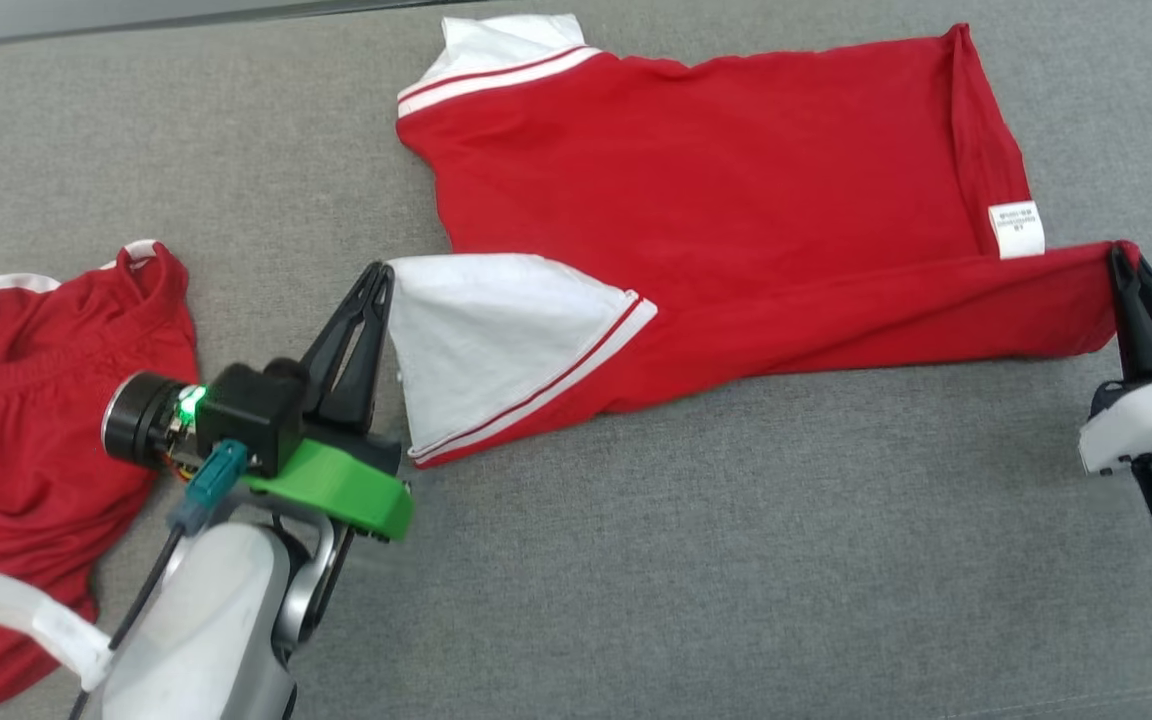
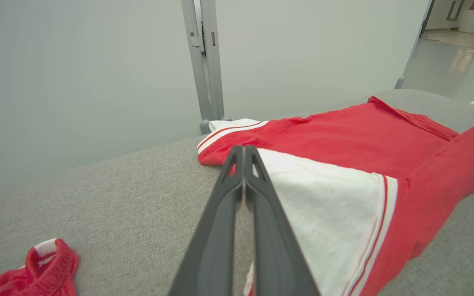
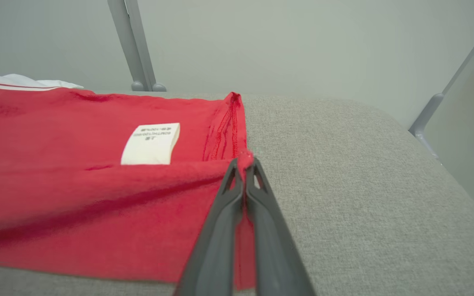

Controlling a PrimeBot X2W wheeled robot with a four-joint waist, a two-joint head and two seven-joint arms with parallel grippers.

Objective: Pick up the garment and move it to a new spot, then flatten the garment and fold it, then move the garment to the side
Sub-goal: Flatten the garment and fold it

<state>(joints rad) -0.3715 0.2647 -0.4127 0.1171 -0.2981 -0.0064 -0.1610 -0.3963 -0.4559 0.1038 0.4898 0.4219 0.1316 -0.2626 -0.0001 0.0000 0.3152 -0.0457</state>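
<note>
Left pincer (image 1: 379, 280) is pressed together on the corner of the near white sleeve (image 1: 496, 330), and the left wrist view shows pale cloth caught between its fingers. Over on the other side, the right pincer (image 1: 1123, 258) is clamped shut on the hem corner of the red shirt (image 1: 716, 170), with a nub of red seam poking out at its tips. Between the two, the near edge of the shirt is drawn taut and rolled up off the desk (image 1: 736, 560).

So where are we? The shirt lies spread across the middle of the desk, mostly smooth, its care label (image 1: 1016, 228) showing inside the hem. The pick-up and flattening look done. The fold is under way, since that near edge is being carried over the body. The move to the side is not yet done.

Off to the left, a second red garment (image 1: 26, 400) sits crumpled, well apart from the shirt. The desk is padded in grey woven cloth with rounded edges. Beyond it stand a pale frosted wall panel (image 2: 76, 74) and a grey metal post (image 2: 204, 61), and a doorway (image 2: 459, 41) opens onto a shiny floor.
</note>
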